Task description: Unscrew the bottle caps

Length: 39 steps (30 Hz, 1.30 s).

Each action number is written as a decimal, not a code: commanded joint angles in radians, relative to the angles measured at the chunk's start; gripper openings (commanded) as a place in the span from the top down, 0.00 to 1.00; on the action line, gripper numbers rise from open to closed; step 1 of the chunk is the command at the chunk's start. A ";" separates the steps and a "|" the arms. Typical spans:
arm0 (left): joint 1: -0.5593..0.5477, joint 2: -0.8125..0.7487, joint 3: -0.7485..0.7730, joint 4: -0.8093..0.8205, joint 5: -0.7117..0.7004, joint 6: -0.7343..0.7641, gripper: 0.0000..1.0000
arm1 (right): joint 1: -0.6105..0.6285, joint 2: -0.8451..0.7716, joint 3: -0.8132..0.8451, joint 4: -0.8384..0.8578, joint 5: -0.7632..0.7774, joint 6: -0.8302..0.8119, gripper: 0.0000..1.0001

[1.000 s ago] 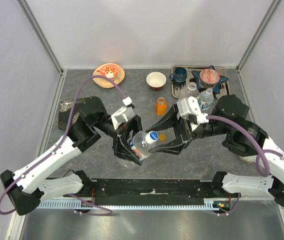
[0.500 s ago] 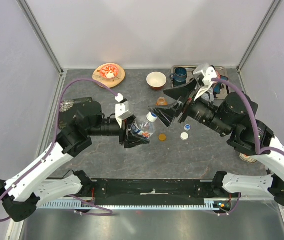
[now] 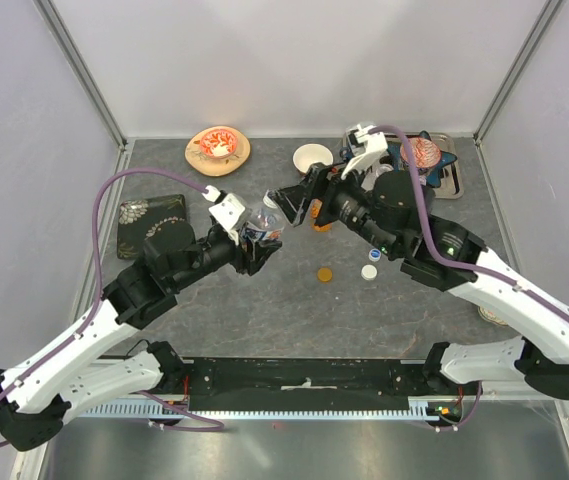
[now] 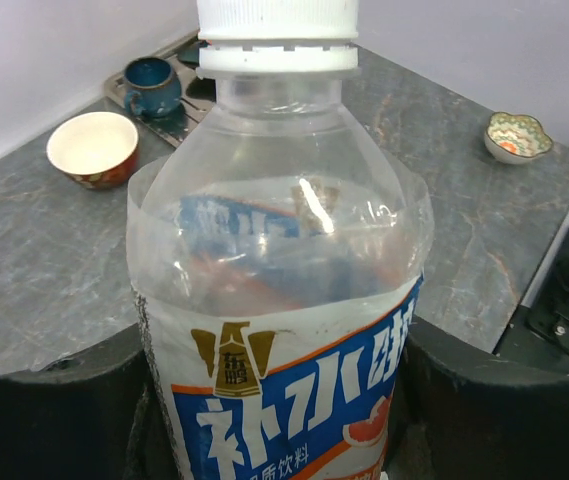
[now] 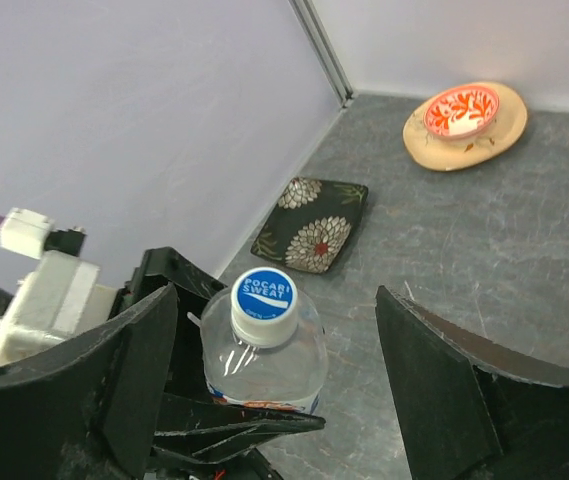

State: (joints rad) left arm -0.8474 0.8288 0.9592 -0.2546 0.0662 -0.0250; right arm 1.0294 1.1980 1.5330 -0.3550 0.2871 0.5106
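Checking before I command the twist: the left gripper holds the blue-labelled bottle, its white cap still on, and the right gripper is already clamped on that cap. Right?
Not quite. The left gripper does hold the bottle with its white cap on, but the right gripper is not clamped: the right wrist view shows its fingers spread wide on either side of the cap, touching nothing.

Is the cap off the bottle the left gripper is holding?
No, the white cap sits on the bottle neck.
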 commanded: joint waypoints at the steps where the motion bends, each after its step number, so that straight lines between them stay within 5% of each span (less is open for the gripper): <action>1: -0.010 -0.023 -0.007 0.069 -0.115 0.059 0.52 | 0.000 0.032 0.009 0.036 0.017 0.062 0.15; 11: -0.013 -0.025 -0.014 0.075 -0.115 0.065 0.52 | 0.000 0.094 0.004 0.096 -0.006 0.075 0.25; 23: -0.013 -0.028 -0.017 0.075 -0.111 0.071 0.51 | 0.000 0.110 -0.011 0.114 -0.022 0.074 0.50; 29: -0.013 -0.030 -0.017 0.083 -0.112 0.073 0.51 | 0.000 0.109 -0.025 0.113 -0.043 0.078 0.66; 32: -0.013 -0.030 -0.014 0.084 -0.111 0.073 0.51 | 0.000 0.104 -0.034 0.113 -0.066 0.075 0.80; 33: -0.013 -0.030 -0.014 0.086 -0.111 0.073 0.51 | 0.000 0.104 -0.034 0.113 -0.084 0.069 0.95; 34: -0.013 -0.030 -0.013 0.086 -0.106 0.073 0.51 | 0.000 0.106 -0.034 0.108 -0.092 0.068 1.00; 39: -0.013 -0.048 -0.007 0.092 -0.033 0.066 0.49 | 0.000 0.095 -0.024 0.097 -0.182 -0.012 1.00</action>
State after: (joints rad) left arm -0.8551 0.8085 0.9417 -0.2390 -0.0284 0.0036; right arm 1.0248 1.3102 1.5116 -0.2535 0.2127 0.5682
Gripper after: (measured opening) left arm 0.633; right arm 0.394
